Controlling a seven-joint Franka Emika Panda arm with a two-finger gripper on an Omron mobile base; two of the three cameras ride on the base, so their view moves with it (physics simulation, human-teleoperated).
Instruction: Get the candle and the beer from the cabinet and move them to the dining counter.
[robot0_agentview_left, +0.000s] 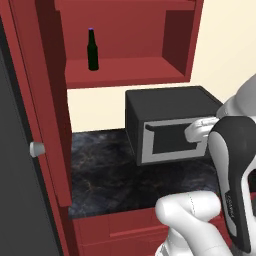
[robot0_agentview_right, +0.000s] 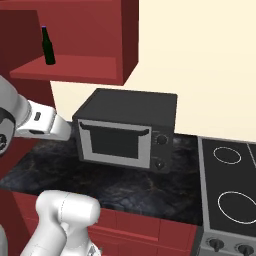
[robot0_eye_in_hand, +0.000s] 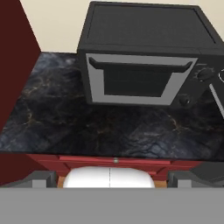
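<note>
The beer (robot0_agentview_left: 92, 50) (robot0_agentview_right: 48, 46), a dark bottle with a purple cap, stands upright on the red shelf of the open cabinet (robot0_agentview_left: 130, 72) (robot0_agentview_right: 80, 70), near its left side. The candle and the dining counter are out of view. My gripper (robot0_eye_in_hand: 113, 178) is open, its two dark fingertips (robot0_eye_in_hand: 40, 179) set wide apart with nothing between them. It hangs well below the shelf, in front of the worktop's edge, and faces the oven.
A dark grey countertop oven (robot0_agentview_left: 170, 127) (robot0_agentview_right: 125, 130) (robot0_eye_in_hand: 144, 65) stands on the black marble worktop (robot0_agentview_left: 105, 180) (robot0_eye_in_hand: 65, 122) under the cabinet. The cabinet's open door (robot0_agentview_left: 45, 115) juts out at the left. A stove (robot0_agentview_right: 230, 195) lies to the right. Red drawer fronts (robot0_eye_in_hand: 113, 162) run below.
</note>
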